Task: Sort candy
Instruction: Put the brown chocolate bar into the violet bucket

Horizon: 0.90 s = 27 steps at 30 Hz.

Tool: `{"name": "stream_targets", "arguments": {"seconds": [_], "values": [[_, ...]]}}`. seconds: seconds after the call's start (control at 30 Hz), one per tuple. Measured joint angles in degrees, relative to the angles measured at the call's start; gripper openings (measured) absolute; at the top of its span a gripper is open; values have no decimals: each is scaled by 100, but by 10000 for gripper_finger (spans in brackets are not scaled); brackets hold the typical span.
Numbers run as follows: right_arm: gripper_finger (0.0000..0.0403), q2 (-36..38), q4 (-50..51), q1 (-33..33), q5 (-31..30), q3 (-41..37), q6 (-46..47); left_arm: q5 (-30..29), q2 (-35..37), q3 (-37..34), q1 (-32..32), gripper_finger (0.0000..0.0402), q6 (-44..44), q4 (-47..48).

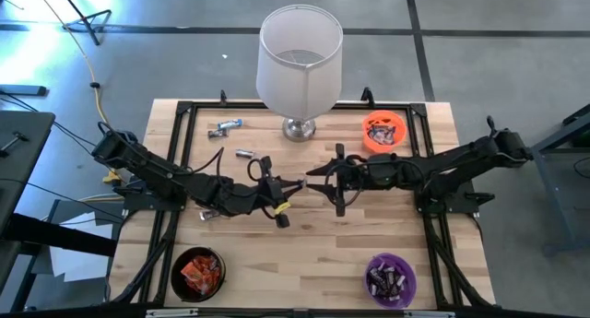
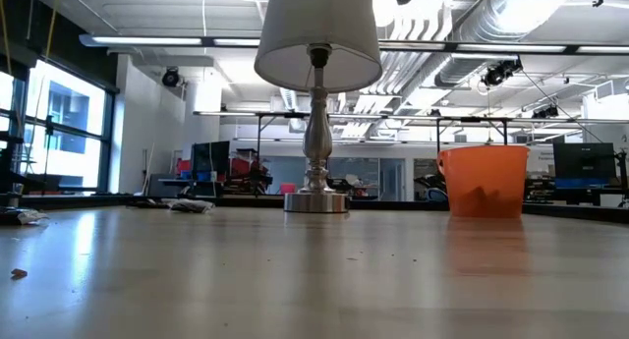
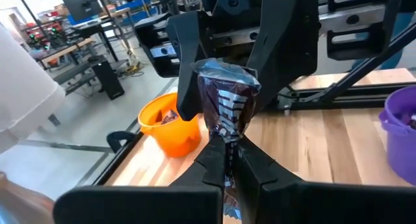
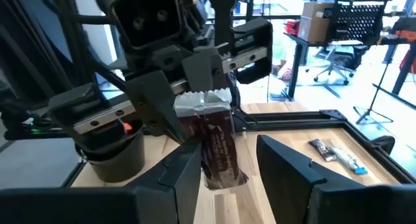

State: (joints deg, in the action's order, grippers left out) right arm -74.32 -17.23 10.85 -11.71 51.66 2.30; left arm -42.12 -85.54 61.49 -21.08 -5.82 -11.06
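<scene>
Nearest, the black bowl [image 1: 197,273] on the left holds orange-red candies and the purple bowl [image 1: 390,279] on the right holds dark ones, so most of the sorting looks done. At mid-table the left gripper [image 3: 227,156] is clamped tight on a dark brown candy [image 3: 224,104], held up between the spread, empty fingers of the right gripper [image 4: 227,160], apparently a handover. Farther off, the orange bowl [image 1: 383,132] is part filled, while two silvery candies [image 1: 227,126] and another [image 1: 245,154] lie unsorted at far left.
</scene>
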Motion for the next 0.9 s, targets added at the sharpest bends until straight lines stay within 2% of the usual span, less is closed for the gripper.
{"name": "stream_targets", "arguments": {"seconds": [0.3,0.5,0.8,0.9], "values": [[146,7,-28,-4,171,0,-160,157,0,0,4,0,-33,-95],[148,7,-89,-2,216,0,-585,414,9,0,7,0,83,-130],[189,9,-94,-92,246,0,-731,495,9,0,9,0,78,-126],[200,8,-100,-160,459,0,-683,528,9,0,7,0,63,-126]]}}
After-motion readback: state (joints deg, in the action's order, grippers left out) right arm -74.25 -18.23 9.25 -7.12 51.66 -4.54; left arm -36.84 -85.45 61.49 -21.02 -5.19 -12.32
